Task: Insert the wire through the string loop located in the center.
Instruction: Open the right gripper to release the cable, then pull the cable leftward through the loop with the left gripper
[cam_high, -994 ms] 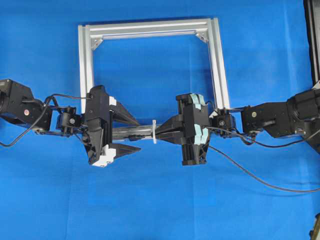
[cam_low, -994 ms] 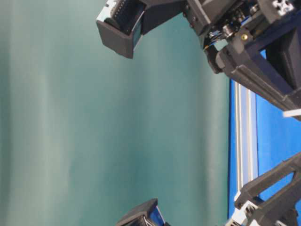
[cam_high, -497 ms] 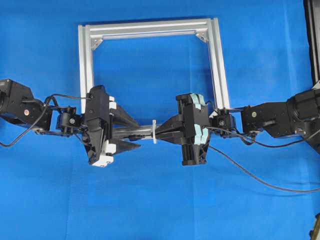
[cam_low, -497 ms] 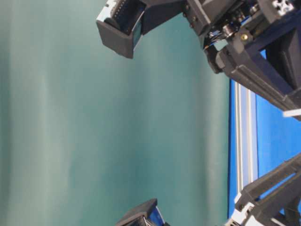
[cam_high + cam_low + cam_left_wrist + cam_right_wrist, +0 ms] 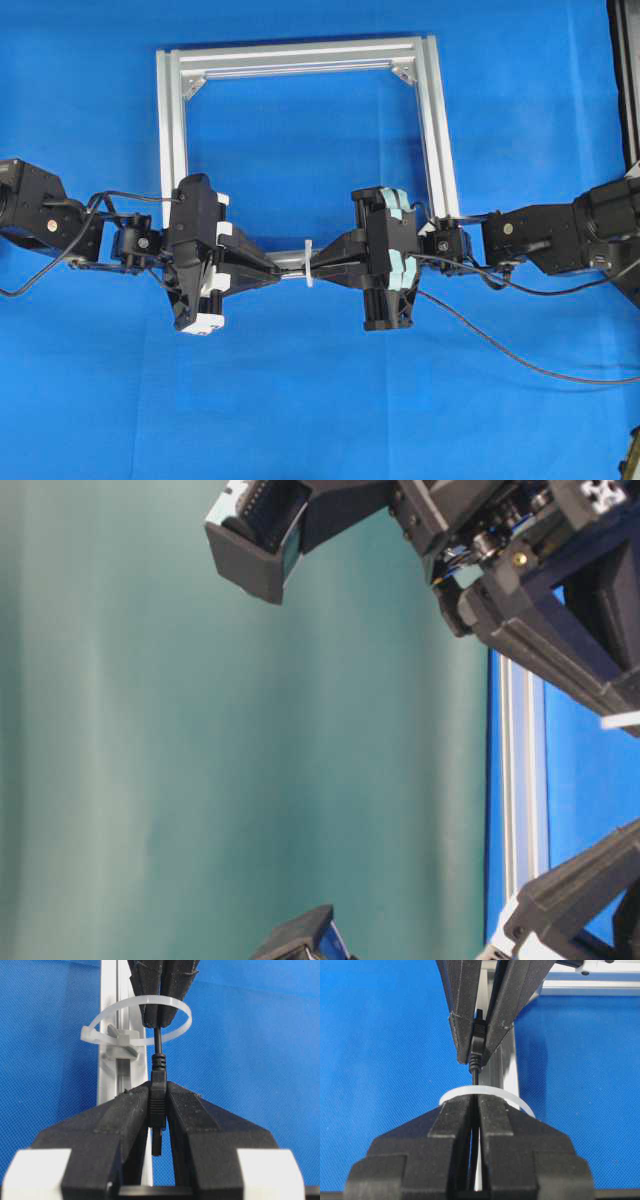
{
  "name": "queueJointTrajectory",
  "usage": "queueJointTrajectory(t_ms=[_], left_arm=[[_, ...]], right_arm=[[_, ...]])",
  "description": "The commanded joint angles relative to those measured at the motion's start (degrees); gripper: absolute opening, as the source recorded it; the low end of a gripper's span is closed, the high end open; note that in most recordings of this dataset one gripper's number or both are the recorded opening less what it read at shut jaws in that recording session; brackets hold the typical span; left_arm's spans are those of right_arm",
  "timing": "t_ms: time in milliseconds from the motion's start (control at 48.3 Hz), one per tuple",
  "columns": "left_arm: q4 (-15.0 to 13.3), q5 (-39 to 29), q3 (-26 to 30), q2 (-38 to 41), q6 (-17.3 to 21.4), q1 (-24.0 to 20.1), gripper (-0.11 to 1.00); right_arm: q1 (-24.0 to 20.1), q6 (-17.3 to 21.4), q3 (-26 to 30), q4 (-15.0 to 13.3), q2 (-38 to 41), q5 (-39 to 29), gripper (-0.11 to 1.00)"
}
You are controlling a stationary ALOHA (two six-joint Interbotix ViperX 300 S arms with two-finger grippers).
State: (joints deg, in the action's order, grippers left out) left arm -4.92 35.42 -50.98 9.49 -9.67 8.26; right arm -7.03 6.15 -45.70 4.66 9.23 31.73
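The left pincer [image 5: 159, 1105], wide apart a second ago, is now clamped on the wire [image 5: 158, 1057] plug past the loop [image 5: 136, 1021]. The right pincer [image 5: 474, 1110] stays clamped on the wire behind the loop. Handover is judged ready.

String loop [image 5: 135, 1017] sits on the frame bar [image 5: 112, 990], midway between both grippers. Wire [image 5: 158, 1050] runs through the loop: plug end in the left gripper [image 5: 278, 276], cable side in the right gripper [image 5: 318, 270]. Frame's other bars lie behind on the table [image 5: 300, 400].
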Motion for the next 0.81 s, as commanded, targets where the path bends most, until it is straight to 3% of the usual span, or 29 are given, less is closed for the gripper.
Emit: queueJointTrajectory(t_ms=[0,104,166,456,787], left_arm=[[0.09,0.35,0.53,-1.49,0.09,-0.18,0.08],[0.09,0.44,0.53,-1.49,0.09,-0.18,0.08],[0.09,0.44,0.53,-1.49,0.09,-0.18,0.08],[0.09,0.35,0.35,-1.67,0.09,-0.18,0.08],[0.09,0.35,0.18,-1.76,0.09,-0.18,0.08]], right_arm=[[-0.18,0.09,0.53,-0.18,-0.79,-0.35,-0.03],[-0.18,0.18,0.53,0.09,-0.79,-0.79,0.02],[-0.18,0.18,0.62,0.09,-0.79,-0.79,0.11],[-0.18,0.26,0.53,0.88,-0.79,-0.62,0.84],[-0.18,0.26,0.44,0.88,-0.79,-0.88,0.80]])
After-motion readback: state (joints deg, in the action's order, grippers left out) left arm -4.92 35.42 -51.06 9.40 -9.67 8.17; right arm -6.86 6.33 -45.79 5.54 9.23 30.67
